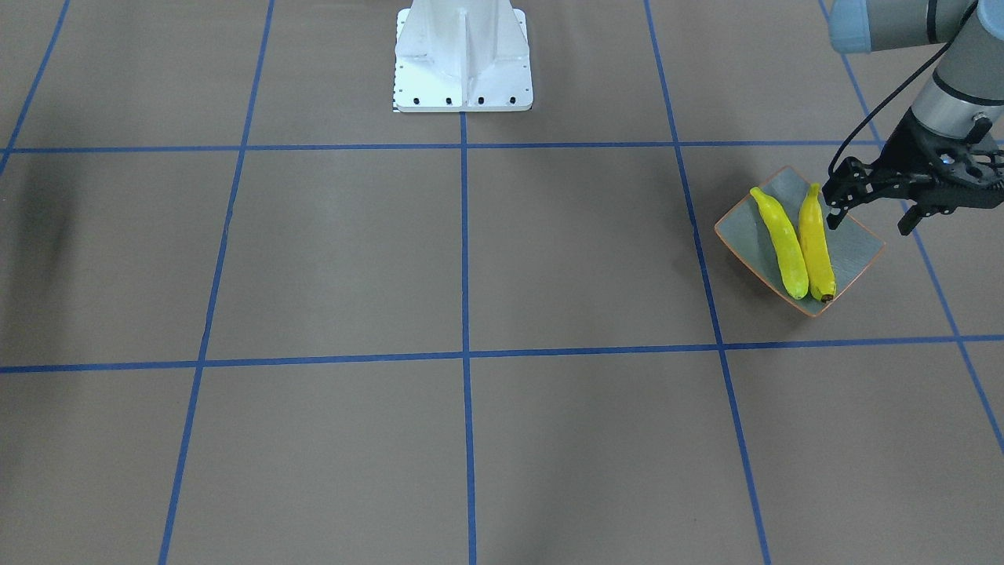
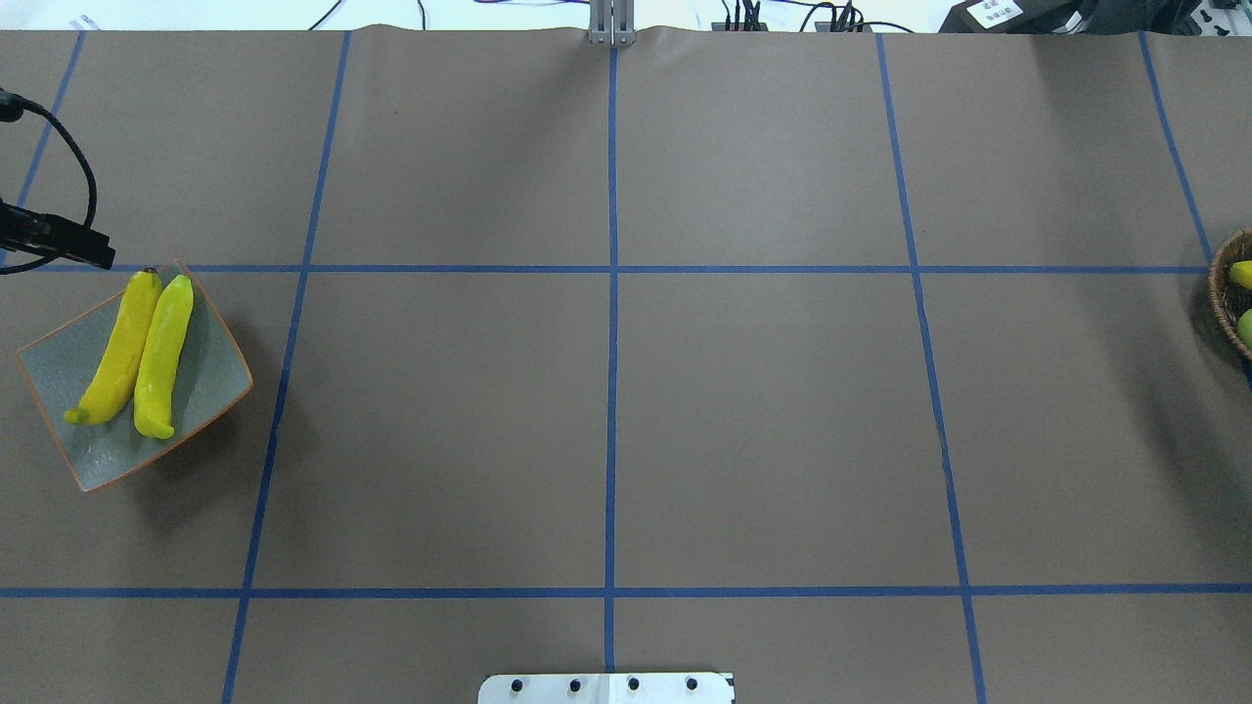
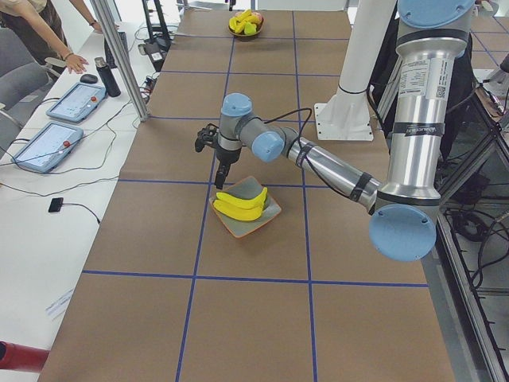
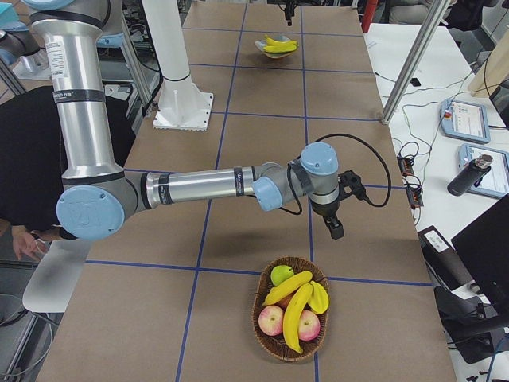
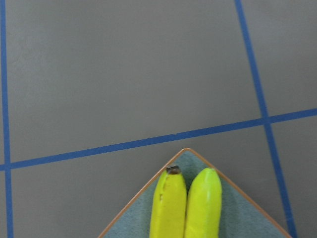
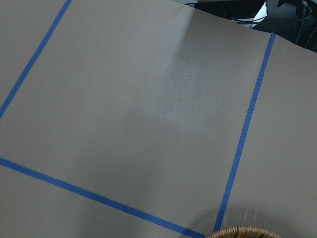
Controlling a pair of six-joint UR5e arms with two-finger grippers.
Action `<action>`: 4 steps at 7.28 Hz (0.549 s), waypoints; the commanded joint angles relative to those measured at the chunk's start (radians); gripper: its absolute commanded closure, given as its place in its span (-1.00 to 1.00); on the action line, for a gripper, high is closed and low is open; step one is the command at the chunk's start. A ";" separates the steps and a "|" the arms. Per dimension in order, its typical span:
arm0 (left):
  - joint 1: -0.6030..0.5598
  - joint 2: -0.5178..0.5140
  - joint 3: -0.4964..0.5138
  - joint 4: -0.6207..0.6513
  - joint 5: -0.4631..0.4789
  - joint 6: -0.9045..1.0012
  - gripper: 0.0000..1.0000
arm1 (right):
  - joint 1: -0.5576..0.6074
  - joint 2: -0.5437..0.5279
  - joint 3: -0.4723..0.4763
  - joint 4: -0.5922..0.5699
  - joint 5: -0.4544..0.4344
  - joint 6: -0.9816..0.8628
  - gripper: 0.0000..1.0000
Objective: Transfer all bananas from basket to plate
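Observation:
Two bananas lie side by side on the grey-green plate (image 1: 856, 249), one greenish (image 1: 783, 245) and one deeper yellow (image 1: 816, 249). In the overhead view the same plate (image 2: 210, 383) sits at the far left. My left gripper (image 1: 872, 220) hangs open and empty high above the plate's edge, beside the yellow banana's tip. The basket (image 4: 262, 306) at the table's other end holds two more bananas (image 4: 298, 317) among other fruit. My right gripper (image 4: 334, 224) hovers close to the basket, and it is open.
Red apples (image 4: 270, 321) and a green fruit (image 4: 280, 274) share the basket. The white robot base (image 1: 463, 63) stands at the table's middle edge. A side table with tablets (image 3: 48, 147) and a person's hand (image 3: 75, 62) lie beyond the table.

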 commanded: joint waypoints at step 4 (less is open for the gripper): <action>-0.001 -0.017 -0.023 0.004 -0.001 0.000 -1.00 | 0.091 -0.042 -0.197 0.004 0.002 -0.530 -1.00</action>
